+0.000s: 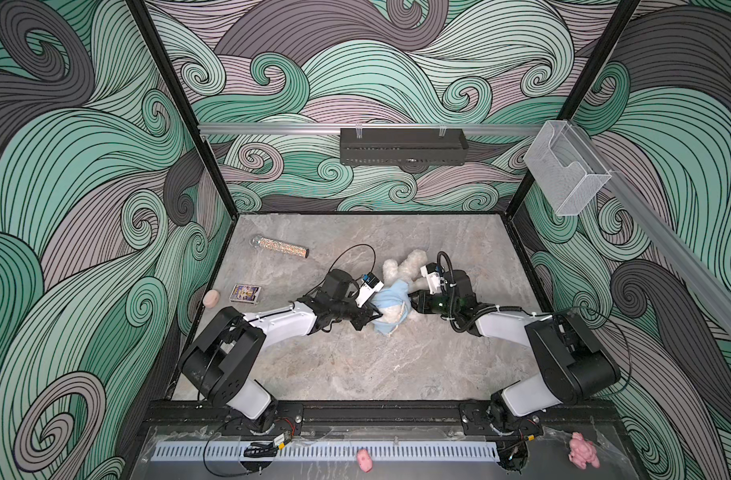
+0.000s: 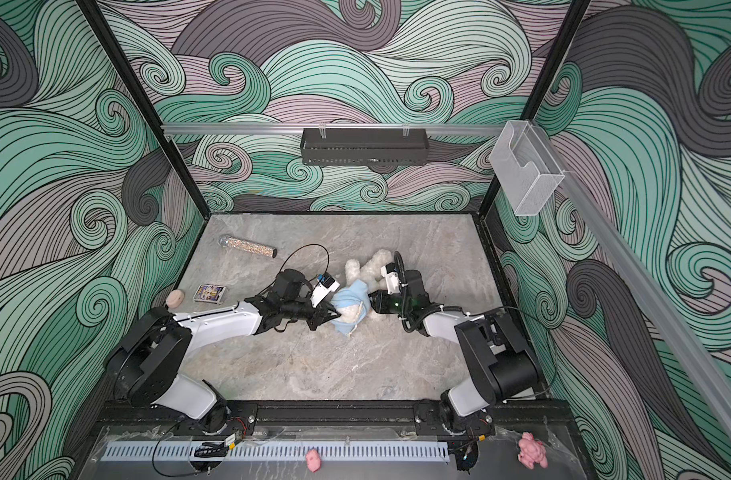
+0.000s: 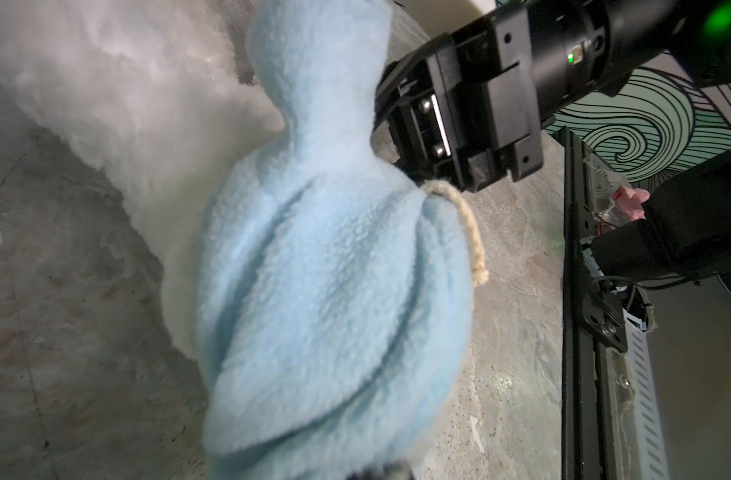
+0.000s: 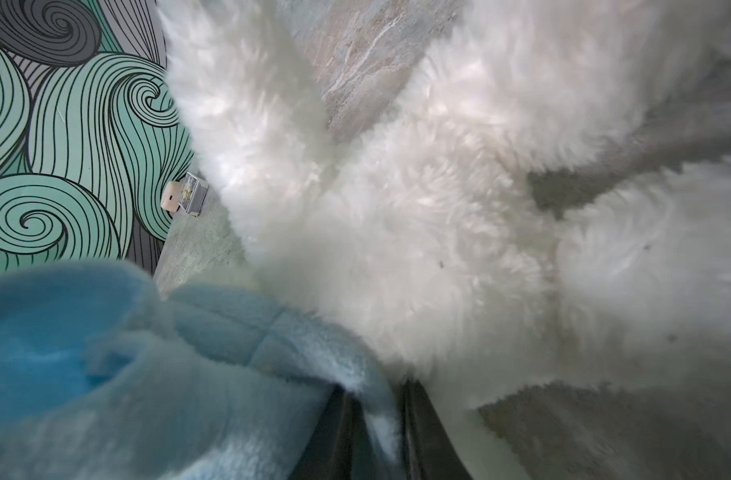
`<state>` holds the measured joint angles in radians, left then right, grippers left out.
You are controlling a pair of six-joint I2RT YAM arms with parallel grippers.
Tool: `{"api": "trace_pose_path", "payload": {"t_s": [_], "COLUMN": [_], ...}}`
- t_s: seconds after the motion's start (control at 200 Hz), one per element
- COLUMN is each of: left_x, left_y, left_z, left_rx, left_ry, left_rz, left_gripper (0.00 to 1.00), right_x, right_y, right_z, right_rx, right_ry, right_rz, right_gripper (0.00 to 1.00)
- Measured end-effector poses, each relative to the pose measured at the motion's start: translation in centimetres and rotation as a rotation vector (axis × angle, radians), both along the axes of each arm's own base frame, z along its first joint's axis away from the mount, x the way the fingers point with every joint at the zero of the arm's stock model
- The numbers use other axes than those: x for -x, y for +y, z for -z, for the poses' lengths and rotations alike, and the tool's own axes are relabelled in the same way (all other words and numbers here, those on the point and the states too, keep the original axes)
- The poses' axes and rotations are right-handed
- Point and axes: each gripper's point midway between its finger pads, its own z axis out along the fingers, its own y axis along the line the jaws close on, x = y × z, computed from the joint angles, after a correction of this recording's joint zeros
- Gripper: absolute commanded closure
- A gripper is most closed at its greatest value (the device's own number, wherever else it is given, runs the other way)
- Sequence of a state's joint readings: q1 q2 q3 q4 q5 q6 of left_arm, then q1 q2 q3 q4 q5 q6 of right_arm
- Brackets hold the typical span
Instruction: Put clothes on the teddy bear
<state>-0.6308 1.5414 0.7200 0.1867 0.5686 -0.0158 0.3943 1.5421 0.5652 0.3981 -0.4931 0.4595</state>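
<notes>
Left fingers [image 1: 364, 323] are pressed together on the blue fleece hoodie [image 3: 334, 291]; right fingers [image 4: 343, 432] pinch its edge; the teddy bear [image 1: 409, 266] lies on the counter [image 1: 355, 365] between them, partly inside; the pulling-on step, I judge; next, both should draw it along the body.

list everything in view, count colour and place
fluffy white plush teddy bear: 1, white, mid-table between the arms
light blue fleece garment: 1, light blue, partly on the bear
glittery cylindrical tube: 1, silvery, table's far left
small printed card box: 1, multicoloured, table's left
round peach object: 1, peach, beside the box
small pink plush toys: 2, pink, front ledge
black wire basket: 1, black, back rail
wire mesh holder: 1, white, right rail
grey marble table: 1, grey, beneath the bear
robot arms: 2, black-and-white, reaching from the front
left pincer: 1, black, shut on the garment
right pincer: 1, black, garment edge between its fingers
</notes>
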Motion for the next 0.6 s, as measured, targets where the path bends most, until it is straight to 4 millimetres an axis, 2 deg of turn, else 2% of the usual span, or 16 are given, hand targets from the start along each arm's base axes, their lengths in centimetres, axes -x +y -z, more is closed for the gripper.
{"api": "trace_pose_path", "payload": {"t_s": [0.21, 0.44, 0.6], "left_x": [-0.2, -1.1, -2.3], "left_y": [0.0, -0.5, -1.0], "left_z": [1.3, 2.4, 2.6], "left_rx": [-0.006, -0.009, -0.015], "left_ry": [0.070, 0.150, 0.178], "left_rz": [-0.045, -0.097, -0.136], "left_gripper": [0.61, 0.47, 0.45], "right_x": [-0.4, -0.4, -0.6], "right_y": [0.0, 0.8, 1.4], "right_z": [-0.3, -0.5, -0.2], "right_rx": [0.014, 0.014, 0.009], "right_ry": [-0.026, -0.041, -0.046], "right_rz": [0.004, -0.002, 0.009], "right_gripper": [0.75, 0.77, 0.78]}}
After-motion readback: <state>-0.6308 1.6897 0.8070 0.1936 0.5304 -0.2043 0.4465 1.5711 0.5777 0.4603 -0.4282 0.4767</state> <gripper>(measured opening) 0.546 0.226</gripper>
